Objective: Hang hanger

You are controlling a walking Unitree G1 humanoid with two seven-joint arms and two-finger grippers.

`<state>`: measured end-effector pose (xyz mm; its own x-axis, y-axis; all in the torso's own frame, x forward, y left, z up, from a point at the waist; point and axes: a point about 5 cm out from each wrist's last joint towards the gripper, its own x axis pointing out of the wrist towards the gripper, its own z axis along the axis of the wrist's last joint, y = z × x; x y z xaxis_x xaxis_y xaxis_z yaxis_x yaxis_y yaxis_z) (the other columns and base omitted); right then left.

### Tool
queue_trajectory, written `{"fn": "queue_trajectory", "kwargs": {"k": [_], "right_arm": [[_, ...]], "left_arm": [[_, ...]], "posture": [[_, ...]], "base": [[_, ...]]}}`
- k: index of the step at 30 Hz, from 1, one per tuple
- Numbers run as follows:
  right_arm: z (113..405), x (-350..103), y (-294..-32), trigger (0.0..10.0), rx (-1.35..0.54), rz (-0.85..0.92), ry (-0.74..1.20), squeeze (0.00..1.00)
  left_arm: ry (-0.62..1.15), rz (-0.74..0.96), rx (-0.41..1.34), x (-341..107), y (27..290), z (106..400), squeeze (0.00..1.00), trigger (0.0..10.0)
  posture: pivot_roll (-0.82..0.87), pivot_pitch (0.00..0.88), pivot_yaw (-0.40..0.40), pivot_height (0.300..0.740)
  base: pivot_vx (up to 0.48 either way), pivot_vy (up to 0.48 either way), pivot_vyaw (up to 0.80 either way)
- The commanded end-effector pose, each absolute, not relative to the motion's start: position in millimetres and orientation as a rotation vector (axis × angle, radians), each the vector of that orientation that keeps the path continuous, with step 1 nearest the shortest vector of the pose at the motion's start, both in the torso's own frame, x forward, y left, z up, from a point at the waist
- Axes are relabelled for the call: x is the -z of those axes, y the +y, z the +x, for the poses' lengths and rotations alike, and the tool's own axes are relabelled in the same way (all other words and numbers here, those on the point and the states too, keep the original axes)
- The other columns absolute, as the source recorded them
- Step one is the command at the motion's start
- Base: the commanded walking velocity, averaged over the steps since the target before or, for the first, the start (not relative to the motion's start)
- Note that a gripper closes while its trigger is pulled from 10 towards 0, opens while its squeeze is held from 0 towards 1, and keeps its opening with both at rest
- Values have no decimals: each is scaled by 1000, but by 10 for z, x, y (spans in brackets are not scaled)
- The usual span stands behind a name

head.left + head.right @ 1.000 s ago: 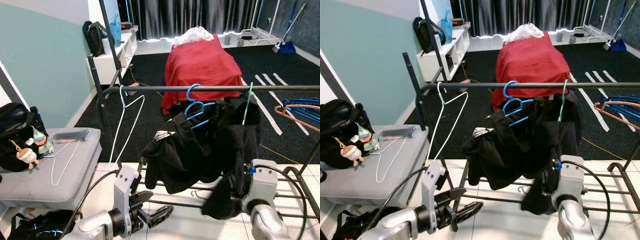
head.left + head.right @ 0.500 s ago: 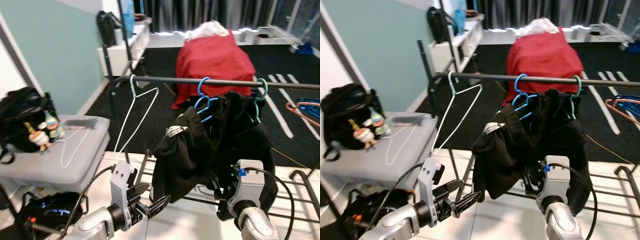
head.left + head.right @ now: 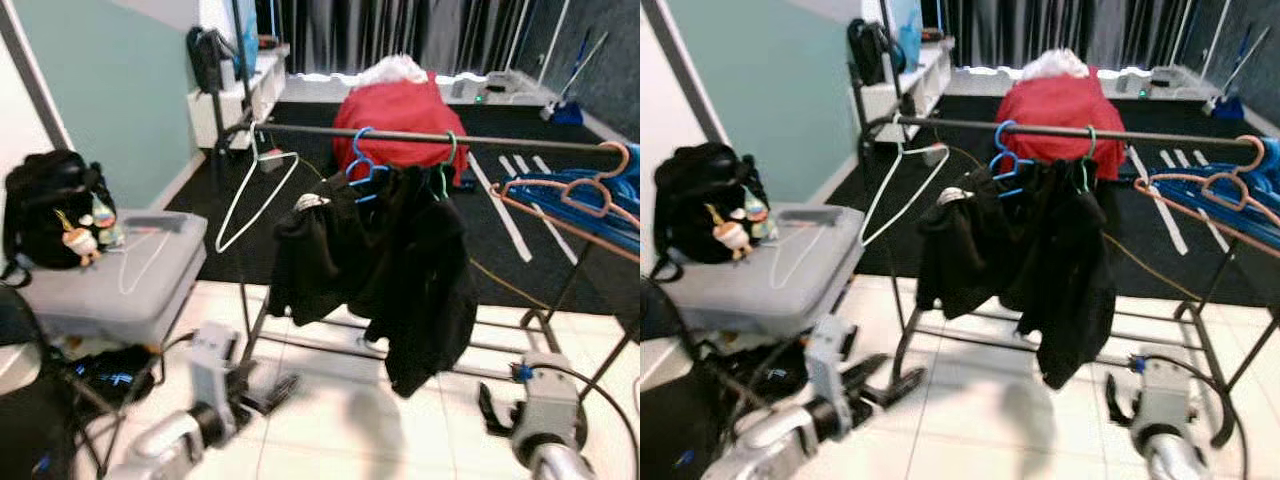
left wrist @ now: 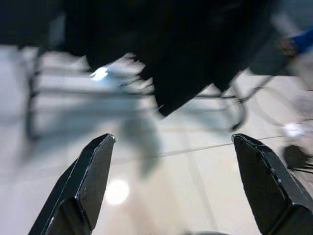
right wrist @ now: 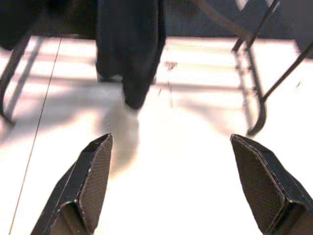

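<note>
While the white tiled floor (image 3: 330,400) covers the lower half of the frame, a black carpet (image 3: 500,250) marked with white stripes takes over behind it, running back to dark curtains (image 3: 400,35) at the top. A pale green wall (image 3: 110,90) closes the upper left, with a white shelf unit (image 3: 235,95) at its far end.

One black metal clothes rail (image 3: 520,143) crosses the middle of the frame. Three hangers sit on its bar: one white wire hanger (image 3: 255,195), empty, left of centre; one blue plastic hanger (image 3: 362,165) and one green hanger (image 3: 445,160), both carrying black garments (image 3: 400,270). A bunch of blue and orange hangers (image 3: 575,195) crowds the right edge. One more thin white wire hanger (image 3: 135,265) lies flat on the grey padded desk (image 3: 110,300) at the left, beside one black backpack (image 3: 45,210) with small toy figures (image 3: 80,240). One red cloth (image 3: 400,110) drapes a piece of furniture at upper centre.

Low in the frame, the left hand (image 4: 171,181) and the right hand (image 5: 171,181) both hang above the tiles with fingers spread wide, holding nothing.
</note>
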<state>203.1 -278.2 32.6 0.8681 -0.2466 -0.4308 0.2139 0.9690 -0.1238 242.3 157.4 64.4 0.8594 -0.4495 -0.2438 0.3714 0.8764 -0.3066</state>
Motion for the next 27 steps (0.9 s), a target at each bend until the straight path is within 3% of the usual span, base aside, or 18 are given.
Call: {"fn": "queue_trajectory", "kwargs": {"k": [1, 4, 7, 13, 14, 15, 16, 17, 18, 20, 22, 27], "right_arm": [[1971, -183, -2670, 10000, 190, -33, 478, 0], [1942, -142, -2674, 10000, 198, -13, 481, 0], [1874, -56, -2701, 10000, 194, -106, 506, 0], [1817, 16, -2671, 10000, 177, -152, 510, 0], [1830, 16, -2687, 10000, 187, -177, 496, 0], [1830, 16, -2687, 10000, 187, -177, 496, 0], [1843, 30, -2727, 10000, 194, -214, 490, 0], [1843, 30, -2727, 10000, 194, -214, 490, 0], [1835, 40, -2763, 10000, 186, -272, 494, 0], [1835, 40, -2763, 10000, 186, -272, 494, 0], [1781, 60, -2823, 10000, 191, -324, 506, 0], [1727, 98, -2815, 10000, 178, -287, 499, 0]], "left_arm": [[380, -226, 326, -422, 1714, 2398, 0, 10000], [426, -186, 242, -270, 1811, 2352, 0, 10000], [515, -103, 100, 4, 1945, 2190, 0, 10000], [546, -15, 3, 100, 2040, 2086, 0, 10000], [540, 94, -37, 90, 2091, 2081, 0, 10000], [540, 94, -37, 90, 2091, 2081, 0, 10000], [505, 242, -65, 66, 2132, 2097, 0, 10000], [505, 242, -65, 66, 2132, 2097, 0, 10000], [455, 458, -37, 30, 2129, 2113, 0, 10000], [455, 458, -37, 30, 2129, 2113, 0, 10000], [363, 700, -146, -19, 2164, 2112, 0, 10000], [384, 705, -187, 40, 2173, 2083, 0, 10000]], "posture": [[-157, 0, 25, 740], [-158, 0, 24, 740], [-155, 0, 14, 740], [-127, 0, -4, 740], [-123, 0, -9, 740], [-123, 0, -9, 740], [-114, 0, -13, 740], [-114, 0, -13, 740], [-112, 0, -15, 740], [-112, 0, -15, 740], [-112, 0, -21, 740], [-120, 0, -20, 740]], "base": [[-360, 0, 0], [-120, 0, 0], [0, 0, 0], [0, 0, 0], [0, 0, 0], [0, 0, 0], [0, 0, 0], [0, 0, 0], [247, 0, 0], [247, 0, 0], [480, 0, 0], [192, 0, 0]]}}
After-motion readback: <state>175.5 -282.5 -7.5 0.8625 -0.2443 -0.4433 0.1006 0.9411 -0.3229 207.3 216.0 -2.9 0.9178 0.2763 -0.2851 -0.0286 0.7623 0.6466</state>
